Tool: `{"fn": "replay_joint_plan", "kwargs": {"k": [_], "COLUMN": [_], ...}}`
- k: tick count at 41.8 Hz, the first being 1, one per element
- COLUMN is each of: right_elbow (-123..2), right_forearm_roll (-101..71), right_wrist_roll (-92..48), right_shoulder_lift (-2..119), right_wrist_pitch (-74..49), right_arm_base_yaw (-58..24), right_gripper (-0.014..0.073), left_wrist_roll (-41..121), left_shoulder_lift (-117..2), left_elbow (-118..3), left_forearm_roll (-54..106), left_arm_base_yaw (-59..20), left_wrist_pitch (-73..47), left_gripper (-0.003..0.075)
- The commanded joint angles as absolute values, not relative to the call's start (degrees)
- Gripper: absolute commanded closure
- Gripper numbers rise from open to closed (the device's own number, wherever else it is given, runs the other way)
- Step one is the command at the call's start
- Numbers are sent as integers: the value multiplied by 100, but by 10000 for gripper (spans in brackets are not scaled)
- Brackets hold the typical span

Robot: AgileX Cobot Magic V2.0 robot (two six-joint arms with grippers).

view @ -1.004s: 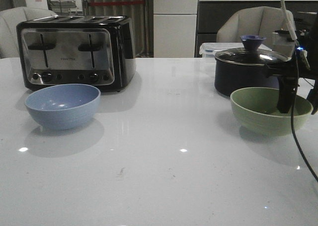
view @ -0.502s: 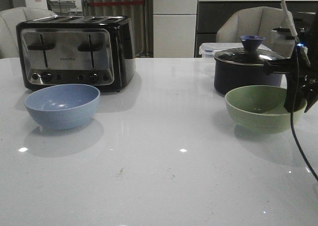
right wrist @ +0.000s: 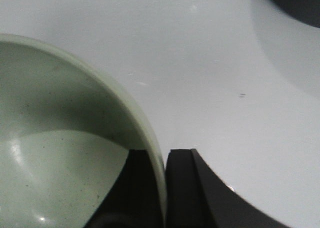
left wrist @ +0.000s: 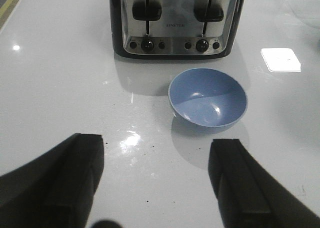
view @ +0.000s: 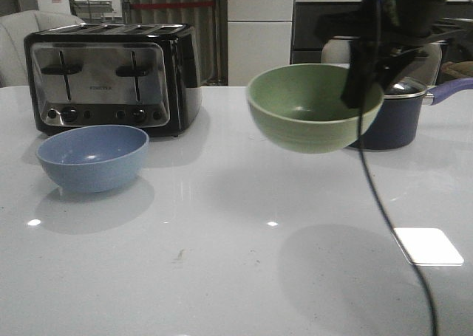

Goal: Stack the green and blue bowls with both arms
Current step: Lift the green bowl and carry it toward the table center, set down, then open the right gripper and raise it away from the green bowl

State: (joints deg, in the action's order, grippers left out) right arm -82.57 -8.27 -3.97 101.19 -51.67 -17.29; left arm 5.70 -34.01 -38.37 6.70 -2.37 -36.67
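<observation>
The pale green bowl [view: 310,105] hangs in the air above the middle of the table, tilted slightly. My right gripper [view: 360,76] is shut on its right rim, one finger inside and one outside; the wrist view shows the rim [right wrist: 155,158] pinched between the fingers [right wrist: 182,188]. A thin black cable trails down from that arm. The pale blue bowl [view: 93,157] sits upright on the table in front of the toaster. In the left wrist view my left gripper [left wrist: 157,180] is open and empty, hovering short of the blue bowl [left wrist: 208,97]. The left gripper does not show in the front view.
A black and chrome toaster [view: 111,77] stands at the back left, right behind the blue bowl. A dark navy lidded saucepan [view: 395,118] stands at the back right, behind the lifted bowl. A bright light patch [view: 429,246] lies on the white table at the front right.
My right gripper has lifted the green bowl off the table and carried it up and to the left, toward the table's middle. The blue bowl has not moved.
</observation>
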Motion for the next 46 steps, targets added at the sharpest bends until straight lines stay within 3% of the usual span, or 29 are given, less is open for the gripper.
{"fn": "replay_joint_plan", "kwargs": {"k": [1,13,31,33,40,46], "right_elbow": [-8412,-8412,-8412,-8412,-8437,-8405], "right_forearm_roll": [-933,-949,-887,-873,-686,-643], "right_wrist_roll": [-462,-462,-462,-462,-462,-462], "right_shoulder_lift": [9942,10486,11053,11062,11028,10652], "right_wrist_pitch": [-4958,-4789,-4765,-4780,-4780,-4711], "right_arm_base_yaw": [-2151,-2903,-2949,-2949,-2949,-2960], "right_gripper": [430,430,421,382,113,72], "left_wrist_roll": [575,575,575,575,575,575], "left_shoulder_lift": [-3445,-3445,-3445,-3445,-3445,-3445], "left_elbow": [-3989,-3989,-3989,-3989,-3989,-3989], "left_forearm_roll": [722,722,722,722,722,722], "left_arm_base_yaw": [-244,-244,-244,-244,-244,-244], "left_wrist_pitch": [-3269,-3269,-3249,-3235,-3235,-3235], "left_gripper": [211,211,211,211,211,211]}}
